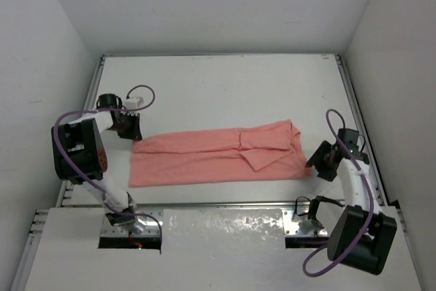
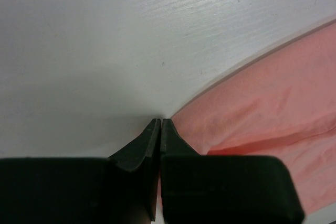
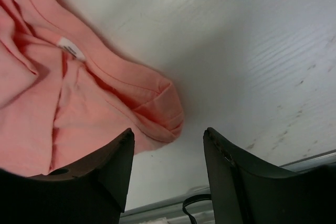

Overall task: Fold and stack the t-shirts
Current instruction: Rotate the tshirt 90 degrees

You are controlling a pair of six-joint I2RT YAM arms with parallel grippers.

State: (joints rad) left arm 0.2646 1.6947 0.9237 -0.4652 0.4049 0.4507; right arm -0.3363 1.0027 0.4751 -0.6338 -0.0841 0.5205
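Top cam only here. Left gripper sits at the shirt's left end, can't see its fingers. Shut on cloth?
Observer: Left wrist view shows the left gripper shut, the t-shirt's corner pinched between its fingertips.
Operator: Right one?
Observer: The right gripper is open and empty; cloth lies just beyond its tips.
Operator: Which end of the shirt?
Observer: Neck end; a white label shows inside the collar.
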